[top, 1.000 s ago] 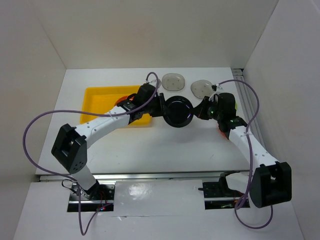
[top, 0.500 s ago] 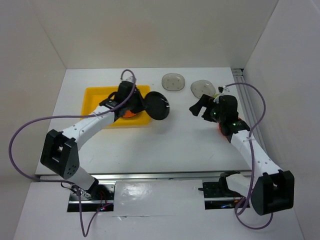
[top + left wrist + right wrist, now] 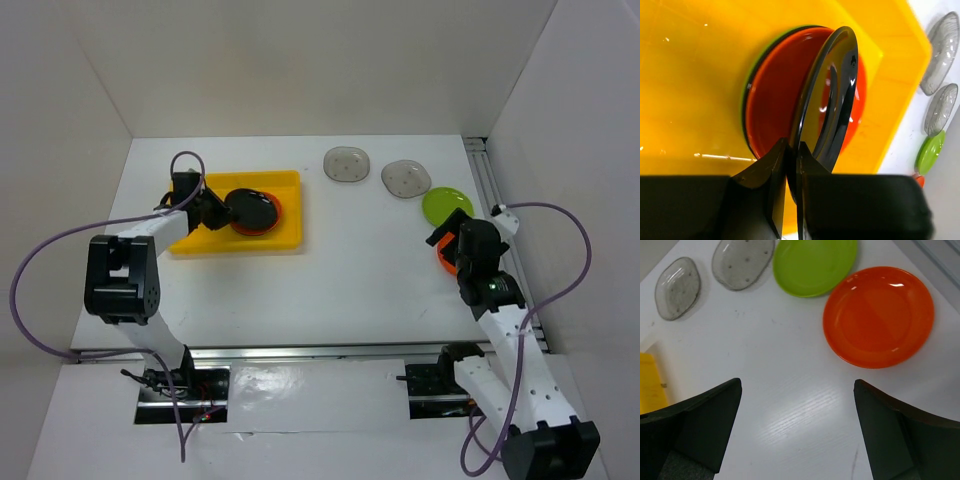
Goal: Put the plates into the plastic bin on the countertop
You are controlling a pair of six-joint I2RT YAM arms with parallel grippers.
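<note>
My left gripper (image 3: 218,212) is shut on the rim of a glossy black plate (image 3: 251,209), held tilted on edge over the yellow plastic bin (image 3: 288,238). In the left wrist view my fingers (image 3: 771,165) pinch this black plate (image 3: 837,100) above an orange-red plate (image 3: 777,100) lying in the bin (image 3: 690,75), with a green rim under it. My right gripper (image 3: 797,425) stands open over the bare white countertop (image 3: 350,270), just short of a second orange-red plate (image 3: 878,316). Beyond lie a lime green plate (image 3: 815,262) and two grey plates (image 3: 742,260) (image 3: 677,287).
White walls close in the countertop on three sides. A metal rail (image 3: 490,190) runs along the right edge, near the green plate (image 3: 447,205). The grey plates (image 3: 347,163) (image 3: 405,178) sit at the back, right of the bin. Purple cables loop beside both arms.
The left arm swung left, carrying the black plate from the table's middle to over the bin. The right gripper let go of that plate, opened wide and drew back to the right.
</note>
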